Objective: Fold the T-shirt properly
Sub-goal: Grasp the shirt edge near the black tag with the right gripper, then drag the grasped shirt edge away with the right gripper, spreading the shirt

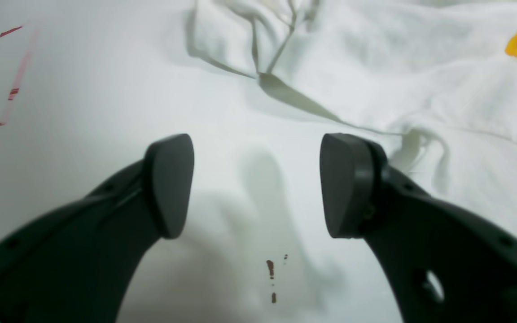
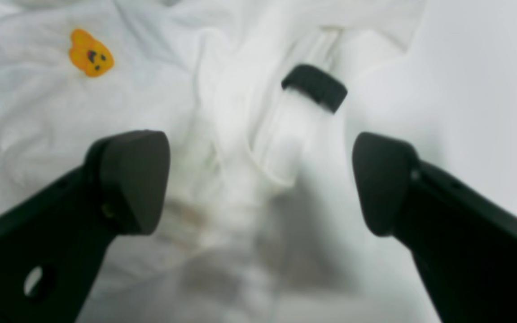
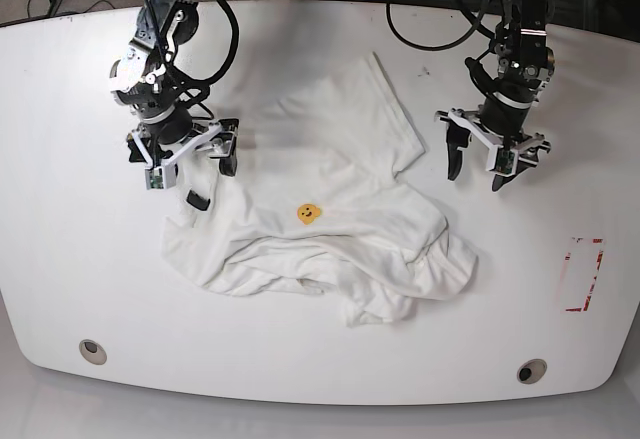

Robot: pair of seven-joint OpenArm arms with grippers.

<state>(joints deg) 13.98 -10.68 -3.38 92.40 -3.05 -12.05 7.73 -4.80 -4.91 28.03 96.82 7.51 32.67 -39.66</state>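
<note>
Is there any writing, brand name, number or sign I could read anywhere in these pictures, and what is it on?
No readable text in any view.
T-shirt: only a yellow smiley print, a picture with no letters.
Black neck label: blurred, nothing legible.
Table: red tape marks outline a box, no characters.
Left gripper and right gripper: plain black, no markings visible.

Lab: white table [image 3: 80, 259], cables [image 3: 420, 19] (tangled).
</note>
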